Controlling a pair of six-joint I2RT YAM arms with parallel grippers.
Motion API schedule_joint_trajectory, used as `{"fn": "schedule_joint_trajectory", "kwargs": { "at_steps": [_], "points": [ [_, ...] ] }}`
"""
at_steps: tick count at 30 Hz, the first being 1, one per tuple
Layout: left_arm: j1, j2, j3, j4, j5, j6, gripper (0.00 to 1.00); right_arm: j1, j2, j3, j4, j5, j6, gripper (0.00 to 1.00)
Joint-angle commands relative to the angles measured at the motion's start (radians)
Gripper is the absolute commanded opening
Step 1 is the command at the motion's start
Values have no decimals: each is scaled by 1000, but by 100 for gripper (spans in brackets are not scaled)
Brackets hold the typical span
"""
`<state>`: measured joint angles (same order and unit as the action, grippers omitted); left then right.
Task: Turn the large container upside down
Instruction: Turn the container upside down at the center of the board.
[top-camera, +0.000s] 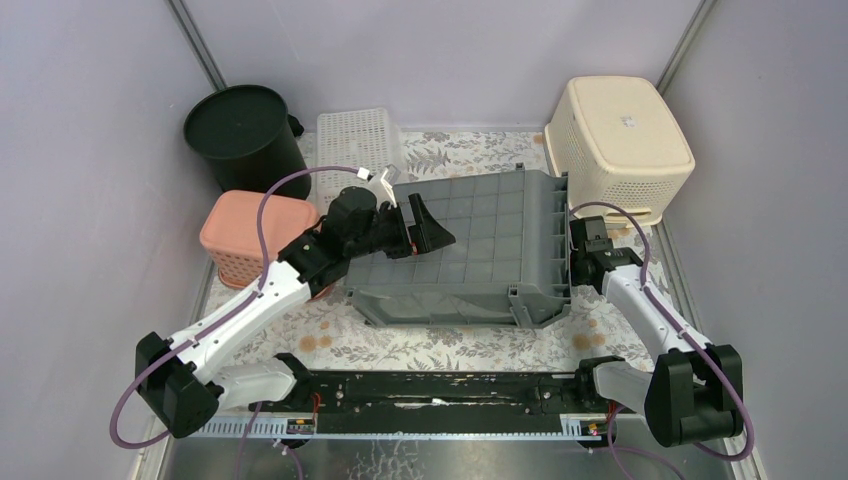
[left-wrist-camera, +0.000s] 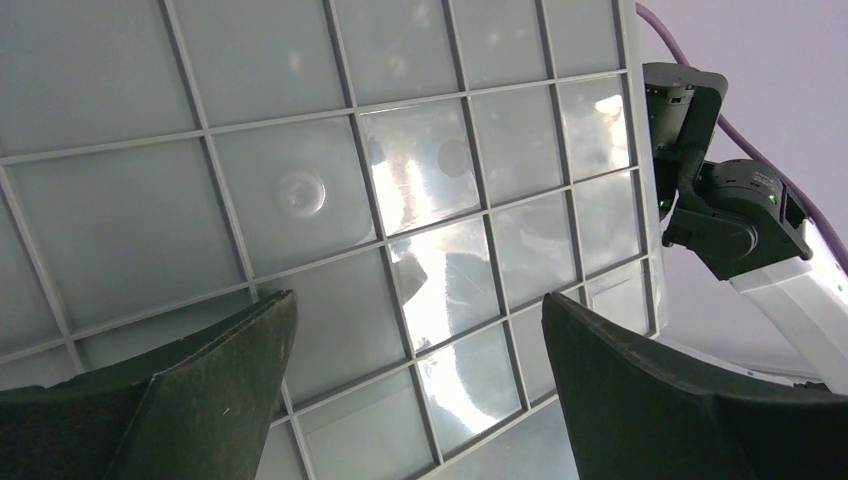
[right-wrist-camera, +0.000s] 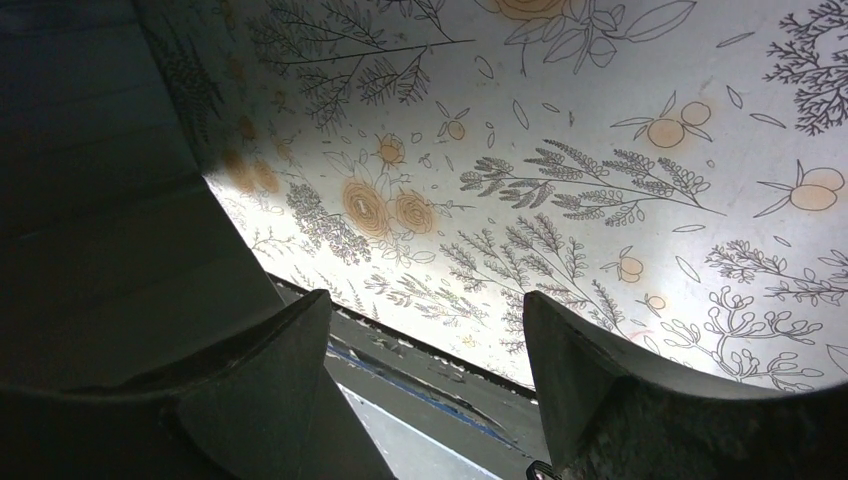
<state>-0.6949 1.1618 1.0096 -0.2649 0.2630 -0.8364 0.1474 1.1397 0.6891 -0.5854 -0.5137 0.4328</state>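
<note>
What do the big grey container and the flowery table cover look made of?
Large grey container: likely moulded plastic; ribbed grid base, glossy glare in the left wrist view. Table cover: seemingly printed vinyl or oilcloth, smooth with soft sheen; possibly coated fabric.

high overhead, two close wrist views

No writing can be read anywhere; the small sticker (top-camera: 628, 121) on the cream basket (top-camera: 618, 150) is too tiny to make out.
</note>
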Motion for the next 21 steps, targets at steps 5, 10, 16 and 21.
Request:
{"fn": "schedule_joint_trajectory", "kwargs": {
  "at_steps": [5, 10, 16, 21],
  "points": [
    [-8, -4, -52, -2, 12, -6, 100, 8, -12, -4, 29, 23, -7, 78],
    [-8, -6, -55, 1, 12, -4, 100, 8, -17, -18, 40, 58, 18, 79],
    [-7, -10, -67, 9, 13, -6, 100, 8, 15, -17, 51, 115, 51, 82],
    [-8, -26, -81, 12, 10, -3, 100, 8, 49, -13, 58, 129, 52, 83]
  ]
}}
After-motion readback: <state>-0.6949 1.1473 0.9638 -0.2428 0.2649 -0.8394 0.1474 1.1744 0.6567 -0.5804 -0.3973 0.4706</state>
